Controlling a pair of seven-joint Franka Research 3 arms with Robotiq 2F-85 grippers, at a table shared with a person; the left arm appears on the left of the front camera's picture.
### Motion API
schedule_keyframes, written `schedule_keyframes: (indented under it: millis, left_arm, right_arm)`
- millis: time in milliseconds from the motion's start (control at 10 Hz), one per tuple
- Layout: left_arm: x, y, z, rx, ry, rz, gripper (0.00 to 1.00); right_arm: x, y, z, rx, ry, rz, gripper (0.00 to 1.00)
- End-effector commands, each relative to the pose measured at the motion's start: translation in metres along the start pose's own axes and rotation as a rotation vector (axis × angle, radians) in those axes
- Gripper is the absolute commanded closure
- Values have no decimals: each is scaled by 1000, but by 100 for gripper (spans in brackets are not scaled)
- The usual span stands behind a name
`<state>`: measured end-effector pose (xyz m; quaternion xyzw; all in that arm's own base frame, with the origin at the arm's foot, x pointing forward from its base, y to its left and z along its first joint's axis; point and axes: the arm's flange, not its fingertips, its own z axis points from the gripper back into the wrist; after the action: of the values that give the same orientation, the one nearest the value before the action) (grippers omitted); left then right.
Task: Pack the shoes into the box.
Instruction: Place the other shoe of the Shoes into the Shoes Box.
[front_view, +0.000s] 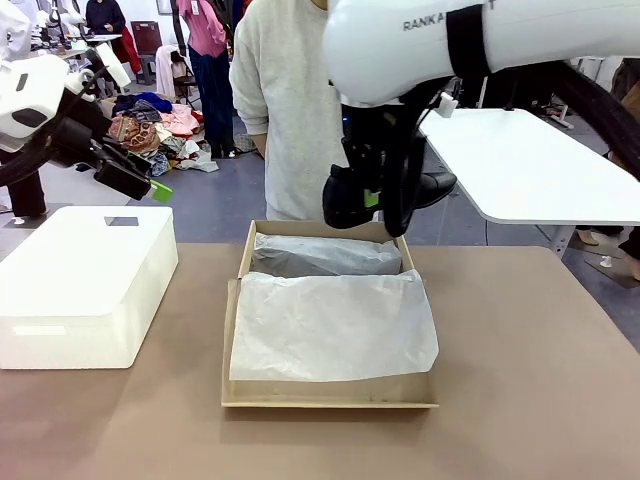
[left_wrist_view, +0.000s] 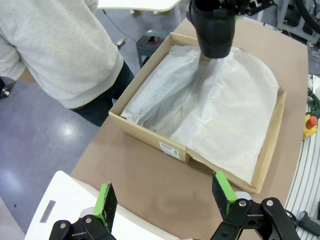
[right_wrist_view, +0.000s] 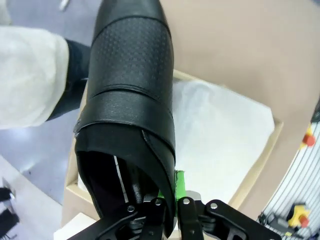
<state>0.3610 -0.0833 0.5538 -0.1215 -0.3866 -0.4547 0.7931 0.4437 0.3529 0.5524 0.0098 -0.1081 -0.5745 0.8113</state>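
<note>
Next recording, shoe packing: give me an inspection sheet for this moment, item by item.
Surface: brown table, no spills seen.
Job's things: cardboard box open, lined with white tissue paper; one black shoe held above its far end.
Clutter: white block on the robot's left of the box.
Hands: right hand shut on the shoe's opening edge, one finger inside; left hand open, raised over the white block.
Cables: black hose along the right arm.
Surroundings: person in a light sweater behind the box; white side table; clothes pile on the floor.
</note>
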Motion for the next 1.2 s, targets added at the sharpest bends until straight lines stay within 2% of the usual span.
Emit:
schedule_keyframes:
  millis: [0,500,700,800,1100]
  left_arm:
    - [-2,0,0,-13,-15,-7,0]
    - [-2,0,0,-13,-15,-7,0]
    - [-2,0,0,-13,-15,-7,0]
    - [-2,0,0,-13,-15,-7,0]
    - [-2,0,0,-13,-15,-7,0]
  right_arm:
    - [-22,15,2,-12,-20,-136,100]
    - [-64,23,-30,12,-12,-259,100]
    - [-59,22,-33,-11,-27,-222,100]
    - [-62,16,-40,-23,19,-223,100]
    - [-62,16,-40,-23,19,-223,100]
